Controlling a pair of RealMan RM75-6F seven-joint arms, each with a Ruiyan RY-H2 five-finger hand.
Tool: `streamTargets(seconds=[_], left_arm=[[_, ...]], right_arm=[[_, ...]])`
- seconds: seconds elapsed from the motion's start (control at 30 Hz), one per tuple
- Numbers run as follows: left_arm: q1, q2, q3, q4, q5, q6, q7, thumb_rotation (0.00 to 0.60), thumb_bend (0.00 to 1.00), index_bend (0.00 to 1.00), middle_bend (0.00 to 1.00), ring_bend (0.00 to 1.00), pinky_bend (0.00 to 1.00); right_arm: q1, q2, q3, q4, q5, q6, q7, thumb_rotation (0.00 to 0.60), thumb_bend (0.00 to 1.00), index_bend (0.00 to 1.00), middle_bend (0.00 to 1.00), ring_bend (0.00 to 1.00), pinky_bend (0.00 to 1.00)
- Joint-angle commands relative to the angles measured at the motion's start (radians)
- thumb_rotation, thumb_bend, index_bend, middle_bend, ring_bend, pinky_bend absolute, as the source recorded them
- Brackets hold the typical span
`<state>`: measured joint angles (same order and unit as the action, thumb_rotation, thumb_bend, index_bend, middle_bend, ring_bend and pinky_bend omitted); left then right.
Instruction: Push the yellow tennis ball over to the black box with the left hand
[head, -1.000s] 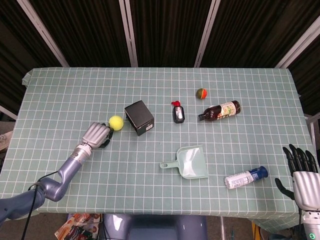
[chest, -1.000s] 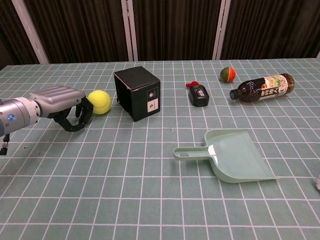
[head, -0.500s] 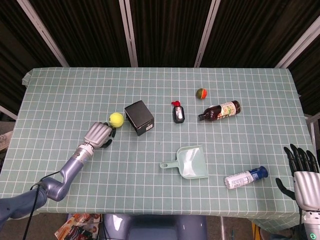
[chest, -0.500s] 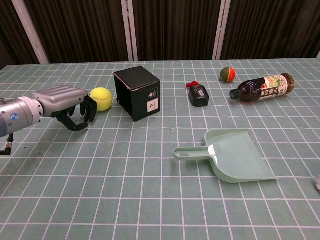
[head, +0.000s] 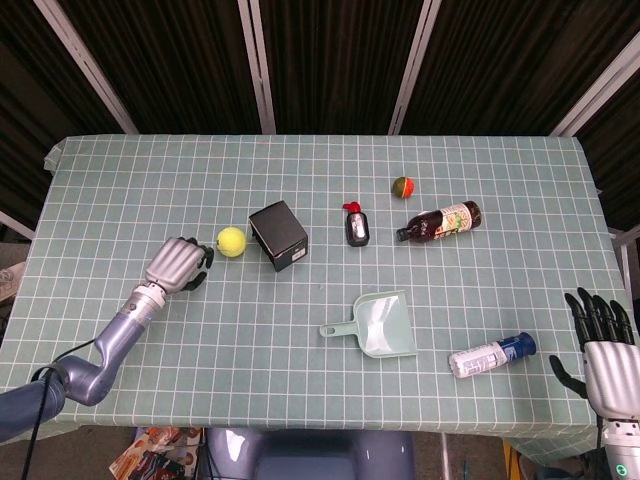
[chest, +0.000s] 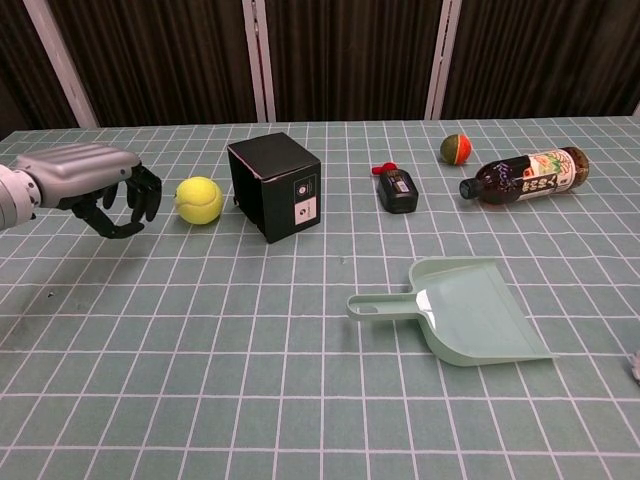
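Note:
The yellow tennis ball (head: 231, 240) (chest: 199, 200) lies on the tablecloth just left of the black box (head: 278, 235) (chest: 274, 186), a small gap between them. My left hand (head: 175, 265) (chest: 92, 181) hovers left of the ball, apart from it, its fingers curled downward and holding nothing. My right hand (head: 604, 350) is at the table's near right corner, fingers spread, holding nothing; the chest view does not show it.
A small black bottle with a red cap (head: 356, 225) lies right of the box. Farther right are a red-green ball (head: 403, 186) and a brown bottle (head: 440, 221). A green dustpan (head: 375, 324) and a white-blue bottle (head: 490, 355) lie nearer the front.
The left hand has pulled back to the left, away from the ball. The ball stayed about where it was and now rests free. The right hand has not moved.

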<state>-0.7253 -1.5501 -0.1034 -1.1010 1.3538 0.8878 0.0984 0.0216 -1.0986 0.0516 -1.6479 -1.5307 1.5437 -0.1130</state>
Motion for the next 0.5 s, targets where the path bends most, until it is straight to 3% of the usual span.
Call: streamTargets(seconds=[0.03,0.27,0.5], left_arm=[[0.008,0.017,-0.018,-0.01,-0.04,-0.01,-0.003,0.6,0.38,0.5,0.53,0.38,0.48],[0.003,-0.001,-0.031,0.038,-0.087,-0.037,0.02,0.6,0.38,0.49,0.52,0.38,0.47],[-0.015,-0.08,-0.038,0.145,-0.095,-0.053,0.004,0.6,0.38,0.5,0.51,0.38,0.44]], right_arm=[[-0.001,0.0,0.001,-0.002,-0.002,0.004,0.0,0.6,0.31,0.0,0.0,0.0,0.0],[-0.009,0.01,0.002,-0.003,-0.006,0.019,0.024,0.6,0.31,0.0,0.0,0.0,0.0],[-0.007,0.016,0.0,-0.002,-0.011,0.015,0.039,0.6,0.31,0.0,0.0,0.0,0.0]])
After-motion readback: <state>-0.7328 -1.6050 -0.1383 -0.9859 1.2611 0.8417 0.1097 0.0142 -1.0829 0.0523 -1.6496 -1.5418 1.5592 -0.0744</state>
